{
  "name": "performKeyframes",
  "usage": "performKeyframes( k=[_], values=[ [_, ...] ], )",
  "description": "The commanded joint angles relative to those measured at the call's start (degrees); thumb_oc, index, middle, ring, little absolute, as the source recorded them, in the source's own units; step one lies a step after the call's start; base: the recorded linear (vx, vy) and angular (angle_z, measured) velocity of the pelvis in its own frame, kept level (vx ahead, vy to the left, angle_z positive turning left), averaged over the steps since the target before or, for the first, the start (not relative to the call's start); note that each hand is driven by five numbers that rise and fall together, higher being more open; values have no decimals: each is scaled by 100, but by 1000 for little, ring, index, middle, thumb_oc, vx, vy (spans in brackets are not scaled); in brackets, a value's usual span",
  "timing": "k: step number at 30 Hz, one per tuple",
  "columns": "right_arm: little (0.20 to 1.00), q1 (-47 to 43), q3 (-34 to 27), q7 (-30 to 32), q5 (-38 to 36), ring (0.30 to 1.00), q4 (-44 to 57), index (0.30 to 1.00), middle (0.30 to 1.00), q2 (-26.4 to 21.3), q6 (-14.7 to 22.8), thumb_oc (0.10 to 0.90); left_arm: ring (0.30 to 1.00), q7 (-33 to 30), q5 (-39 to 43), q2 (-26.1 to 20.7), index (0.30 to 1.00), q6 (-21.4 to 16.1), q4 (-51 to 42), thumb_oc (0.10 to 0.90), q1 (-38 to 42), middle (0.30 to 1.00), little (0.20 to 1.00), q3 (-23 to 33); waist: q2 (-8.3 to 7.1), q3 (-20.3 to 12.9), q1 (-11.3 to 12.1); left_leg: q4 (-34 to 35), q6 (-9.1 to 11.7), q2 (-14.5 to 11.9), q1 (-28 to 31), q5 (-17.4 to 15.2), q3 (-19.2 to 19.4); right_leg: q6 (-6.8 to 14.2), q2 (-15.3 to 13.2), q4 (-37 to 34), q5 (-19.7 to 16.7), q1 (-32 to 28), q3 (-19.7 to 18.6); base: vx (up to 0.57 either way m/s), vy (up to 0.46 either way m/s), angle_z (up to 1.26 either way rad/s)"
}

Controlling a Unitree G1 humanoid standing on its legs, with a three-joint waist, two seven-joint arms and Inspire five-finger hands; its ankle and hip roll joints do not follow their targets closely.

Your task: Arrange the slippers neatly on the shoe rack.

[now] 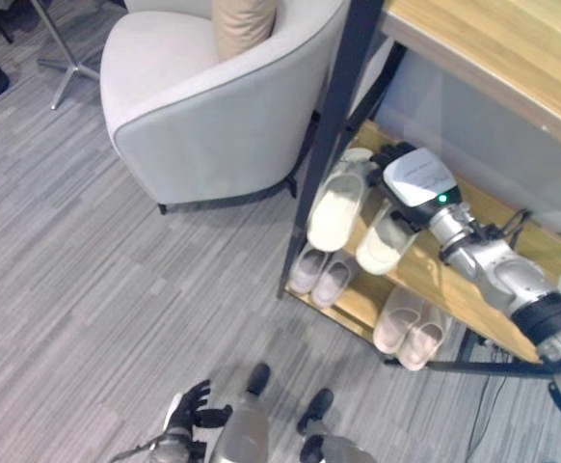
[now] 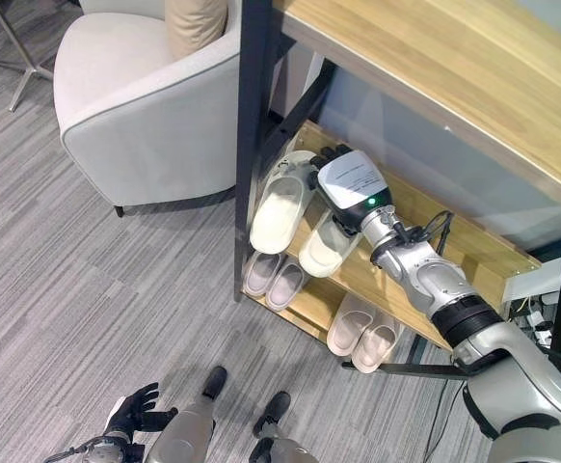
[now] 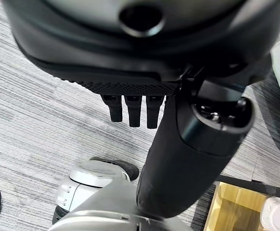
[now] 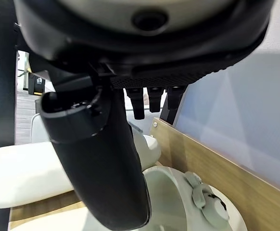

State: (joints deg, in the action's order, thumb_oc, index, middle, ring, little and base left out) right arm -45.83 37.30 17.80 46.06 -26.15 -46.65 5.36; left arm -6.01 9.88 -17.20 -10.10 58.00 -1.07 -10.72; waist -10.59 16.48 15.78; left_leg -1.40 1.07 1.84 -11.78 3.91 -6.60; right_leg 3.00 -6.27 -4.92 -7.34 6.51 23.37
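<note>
Slippers sit on a wooden shoe rack (image 1: 454, 289) with a black frame, and the right hand (image 2: 343, 174) reaches onto its middle shelf among them. Just beside this hand, on its outer side toward the floor, lies a pale cream slipper (image 2: 279, 210) with its heel hanging over the shelf edge; a second cream slipper (image 2: 327, 247) lies right under the wrist. In the right wrist view the fingers (image 4: 152, 98) point straight out and the thumb hangs loose over a slipper toe, so the hand looks relaxed and apart, though whether it touches the slipper is hard to tell. Below the hand, on the bottom shelf, rest two pinkish pairs (image 1: 321, 275) (image 1: 411, 333), each side by side. The left hand (image 1: 192, 410) hangs low over the grey carpet (image 1: 88, 289), far from the rack, fingers spread and holding nothing. Beyond the rack stands a light armchair (image 1: 194, 106) with a tan cushion (image 1: 244, 24).
</note>
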Motion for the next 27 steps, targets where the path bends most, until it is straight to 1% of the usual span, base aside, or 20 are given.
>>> performKeyframes(
  k=[1, 11, 16, 17, 18, 20, 23, 24, 25, 26, 27],
  values=[
    [900, -264, -364, 360, -158, 900, 584, 900, 900, -404, -20, 800, 900, 7, -209, 152, 900, -149, 55, 800, -239, 900, 900, -291, 103, -483, -18, 536, 214, -335, 365, -216, 145, 633, -327, 263, 540, -371, -6, 0, 0, 0],
    [900, 474, -1057, 441, -261, 900, 1458, 900, 900, -380, 111, 800, 900, 23, -321, 197, 900, -105, 93, 800, -299, 900, 900, -175, 102, -594, -151, 559, 216, -365, 472, -246, 197, 627, -293, 248, 555, -435, -35, 1, -2, -1],
    [900, 1119, -1698, 445, -525, 900, 1939, 900, 900, -243, 159, 800, 900, 10, -367, 206, 900, -71, 95, 800, -331, 900, 900, -88, 134, -677, -232, 570, 217, -362, 529, -259, 226, 624, -285, 234, 560, -490, -49, 2, 1, -1],
    [900, 1434, -2008, 477, -790, 900, 2050, 900, 900, -35, 187, 800, 900, 11, -369, 237, 900, -60, 117, 800, -328, 900, 900, -37, 170, -697, -282, 575, 215, -366, 547, -261, 232, 621, -287, 231, 560, -498, -59, 0, 0, 0],
    [900, 1478, -2046, 464, -794, 900, 2081, 900, 900, -32, 187, 800, 900, 12, -370, 221, 900, -59, 116, 800, -333, 900, 900, -48, 159, -702, -272, 575, 216, -367, 549, -262, 229, 621, -287, 231, 561, -501, -56, 0, 0, 0],
    [900, 1818, -2347, 473, -1092, 900, 2129, 900, 900, 225, 213, 800, 900, 7, -366, 242, 900, -55, 129, 800, -348, 900, 900, -21, 179, -719, -297, 579, 213, -362, 570, -266, 241, 618, -288, 226, 560, -513, -54, 0, 0, 0],
    [900, 2312, -2760, 556, -1620, 900, 2111, 900, 900, 812, 221, 800, 900, -11, -369, 253, 900, -25, 150, 800, -358, 900, 900, 29, 222, -744, -344, 585, 205, -354, 591, -273, 259, 612, -289, 210, 553, -527, -71, 1, 6, -1],
    [900, 2562, -2913, 607, -1995, 900, 2048, 900, 900, 1247, 266, 800, 900, -36, -417, 304, 900, 2, 250, 800, -354, 900, 900, 63, 264, -756, -380, 587, 199, -360, 612, -278, 280, 610, -291, 213, 546, -523, -80, 5, 11, -5],
    [900, 2579, -2923, 603, -2002, 900, 2059, 900, 900, 1257, 267, 800, 900, -38, -420, 293, 900, -2, 257, 800, -356, 900, 900, 61, 252, -760, -376, 587, 199, -361, 614, -280, 280, 610, -290, 212, 547, -525, -81, 3, 14, -7],
    [900, 2763, -3036, 629, -2479, 900, 2024, 900, 900, 1627, 348, 800, 900, -46, -437, 338, 900, 26, 315, 800, -353, 900, 900, 77, 282, -760, -406, 587, 193, -361, 620, -275, 303, 607, -289, 200, 534, -522, -102, 0, 5, -8],
    [900, 2779, -3047, 620, -2493, 900, 2035, 900, 900, 1632, 350, 800, 900, -46, -438, 326, 900, 26, 316, 800, -358, 900, 900, 73, 271, -765, -398, 587, 194, -362, 623, -277, 306, 607, -288, 197, 534, -524, -105, -3, 10, -7]
  ],
)
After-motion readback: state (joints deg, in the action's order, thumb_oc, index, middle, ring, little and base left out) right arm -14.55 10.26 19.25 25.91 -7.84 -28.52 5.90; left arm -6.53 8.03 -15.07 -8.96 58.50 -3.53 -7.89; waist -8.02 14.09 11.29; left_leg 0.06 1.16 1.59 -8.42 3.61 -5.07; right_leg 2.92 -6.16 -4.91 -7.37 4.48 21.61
